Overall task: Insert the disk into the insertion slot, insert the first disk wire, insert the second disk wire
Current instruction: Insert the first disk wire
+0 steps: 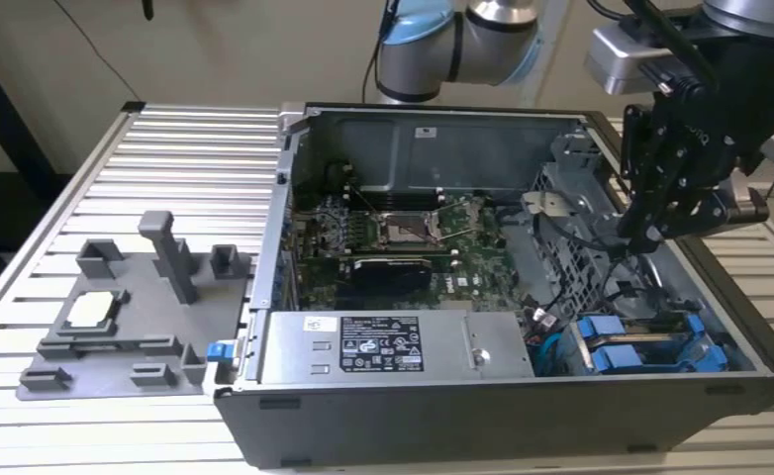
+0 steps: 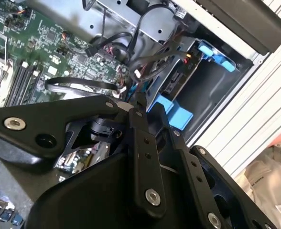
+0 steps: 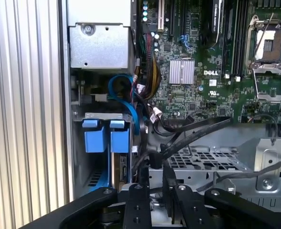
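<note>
My jaws are drawn nearly together, my gripper [image 3: 156, 177] pinching a black wire plug [image 3: 155, 160] at the edge of a perforated grey cage [image 3: 202, 160], near the insertion slot [image 3: 102, 115] where the disk [image 3: 120, 140] sits in its blue carrier, inside the open computer case [image 1: 493, 421].

Ribbed silver aluminium tabletop [image 1: 189, 168] seen in exterior view, slats laid in parallel rows. Plain beige wall [image 1: 229, 49] set behind it. Dark shadowed area left beyond tabletop edge at exterior view's left. Scene lit softly, evenly.
</note>
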Robot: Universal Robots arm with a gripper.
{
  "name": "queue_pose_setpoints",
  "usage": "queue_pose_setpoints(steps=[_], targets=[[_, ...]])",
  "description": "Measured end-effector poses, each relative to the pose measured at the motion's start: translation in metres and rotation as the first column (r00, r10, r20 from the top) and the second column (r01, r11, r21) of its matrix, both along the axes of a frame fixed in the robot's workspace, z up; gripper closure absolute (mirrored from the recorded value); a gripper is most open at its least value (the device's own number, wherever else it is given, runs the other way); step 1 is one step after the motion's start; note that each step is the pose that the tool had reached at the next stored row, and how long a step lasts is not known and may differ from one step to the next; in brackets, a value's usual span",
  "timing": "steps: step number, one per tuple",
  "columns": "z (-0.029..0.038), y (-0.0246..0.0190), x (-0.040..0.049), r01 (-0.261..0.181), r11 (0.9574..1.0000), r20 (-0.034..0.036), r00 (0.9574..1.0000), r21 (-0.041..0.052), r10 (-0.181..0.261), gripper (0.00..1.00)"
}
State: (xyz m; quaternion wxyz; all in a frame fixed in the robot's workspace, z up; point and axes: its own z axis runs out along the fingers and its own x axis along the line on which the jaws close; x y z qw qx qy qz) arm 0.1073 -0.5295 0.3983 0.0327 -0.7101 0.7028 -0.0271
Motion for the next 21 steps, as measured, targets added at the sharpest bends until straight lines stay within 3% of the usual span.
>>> queue_pose_setpoints(steps=[11,19,21], targets=[[-0.0039,0.0002,-0.0158,-0.023,0.9997,0.0035,0.9997,-0.0004,0.023,0.74],[-0.0072,0.0003,-0.0200,-0.077,0.9970,0.0055,0.9970,-0.0071,0.077,0.74],[-0.0079,0.0003,-0.0203,-0.089,0.9960,0.0095,0.9959,-0.0086,0.090,0.74]])
